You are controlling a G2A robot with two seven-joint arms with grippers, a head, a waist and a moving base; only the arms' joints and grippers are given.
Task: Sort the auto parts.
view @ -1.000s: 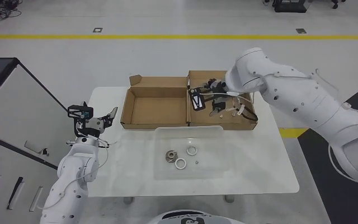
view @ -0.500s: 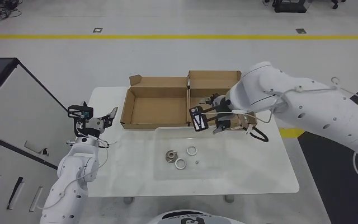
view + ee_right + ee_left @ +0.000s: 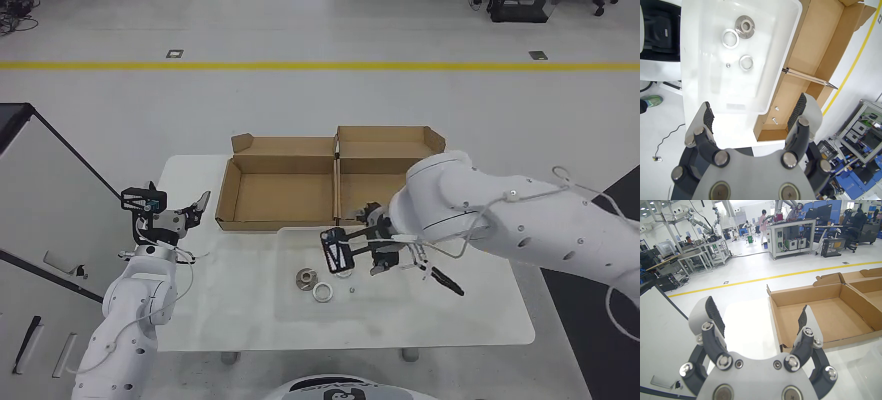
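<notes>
The right claw (image 3: 755, 102) is hanging open and empty above the clear tray (image 3: 789, 43). A flange (image 3: 745, 26), large ring (image 3: 730, 38), small ring (image 3: 746, 62) and nut (image 3: 727, 65) are lying inside it. The left claw (image 3: 758, 303) is standing open and empty at the worktop (image 3: 745, 328) edge, near the left cardboard box (image 3: 829, 317).

1. Bright, even light from overhead; rows of ceiling lamps (image 3: 647, 203) far back in the hall in the left wrist view.
2. Even light on the white worktop (image 3: 230, 300) at the centre of the top view, with the walls of the clear tray (image 3: 385, 300) faint but visible.
3. Only soft, faint shadows, as along the inner walls of the cardboard box (image 3: 819, 317).
4. Pale sheen over the glossy floor (image 3: 320, 100) in the upper part of the top view.
5. Strong wide-angle bending of straight lines toward the edges in both wrist views.
</notes>
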